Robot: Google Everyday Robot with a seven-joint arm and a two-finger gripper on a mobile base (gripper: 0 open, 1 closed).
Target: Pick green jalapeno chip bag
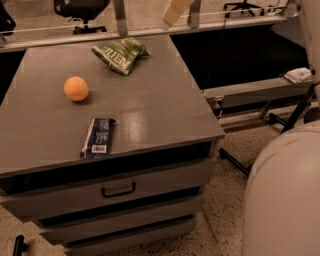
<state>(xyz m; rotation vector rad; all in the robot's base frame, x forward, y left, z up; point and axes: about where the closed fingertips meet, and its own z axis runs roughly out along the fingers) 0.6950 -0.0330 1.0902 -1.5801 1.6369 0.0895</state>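
Observation:
The green jalapeno chip bag [120, 52] is a crumpled green foil bag with white lettering. It lies at the far edge of the grey cabinet top [150, 100], a little right of its middle. My gripper [172, 12] shows as a cream-coloured tip at the top of the camera view. It hangs in the air above the cabinet's far right corner, to the right of the bag and apart from it. It holds nothing that I can see.
An orange ball [76, 88] sits on the left of the cabinet top. A flat dark blue bar wrapper [98, 136] lies near the front edge. Drawers [118, 190] face front. My white arm body [285, 190] fills the lower right. Stand legs [295, 112] stand on the floor at right.

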